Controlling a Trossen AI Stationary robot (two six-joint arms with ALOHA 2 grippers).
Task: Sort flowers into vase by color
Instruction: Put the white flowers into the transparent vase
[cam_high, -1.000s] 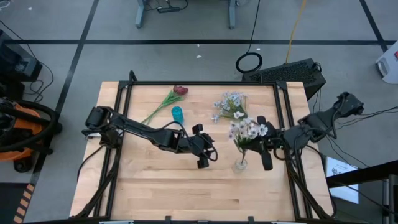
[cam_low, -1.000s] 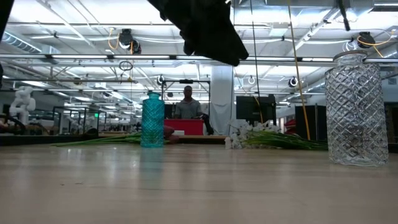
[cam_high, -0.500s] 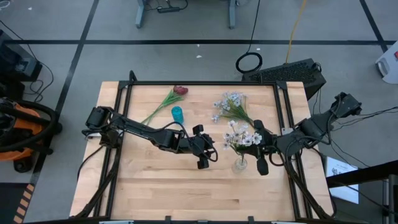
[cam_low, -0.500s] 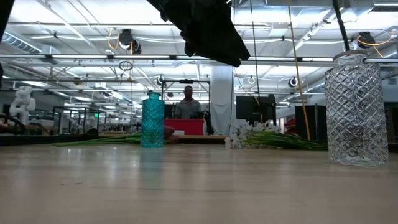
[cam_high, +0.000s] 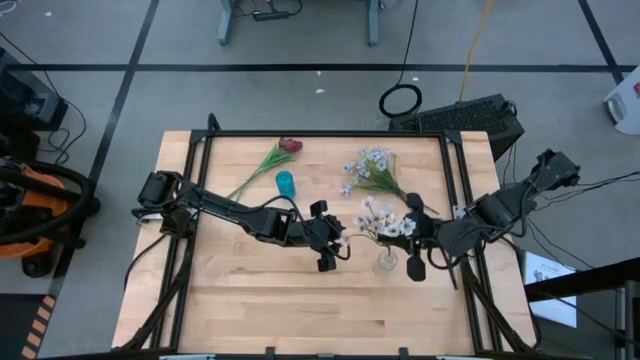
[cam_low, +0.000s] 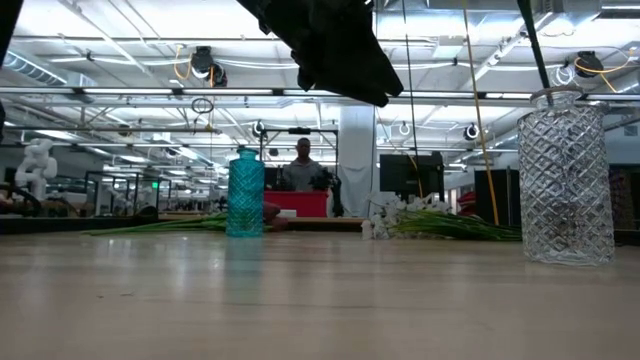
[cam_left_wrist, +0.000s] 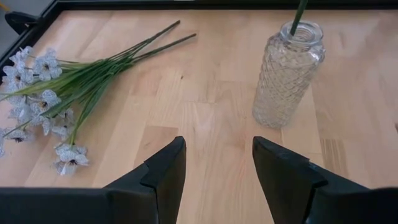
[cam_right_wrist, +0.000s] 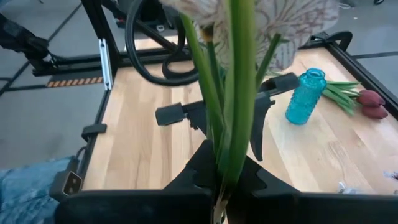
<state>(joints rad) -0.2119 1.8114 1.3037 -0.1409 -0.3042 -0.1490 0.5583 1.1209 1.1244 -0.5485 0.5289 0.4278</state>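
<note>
A spray of white flowers is held over the clear glass vase by my right gripper, which is shut on it. A green stem reaches into the vase mouth. My left gripper hovers open just left of the vase, holding nothing. A second bunch of white flowers lies flat on the table behind the vase. The red flowers lie at the far left beside the small teal vase. My right gripper pinches the spray's bundled green stems between its two fingers, below the blossoms. It comes from the table's right, slanting down. The spray stands nearly upright, blossoms up. Its lower end dips into the clear vase's mouth, clear of the table.
The table's black frame rail runs along the far edge. The near half of the wooden top is bare. A person stands in the room far behind the table.
My right gripper has moved down and toward the table's left with the white spray, rolling a little. The spray's stem has come over the clear vase and down into its mouth, and the vase has shifted slightly.
</note>
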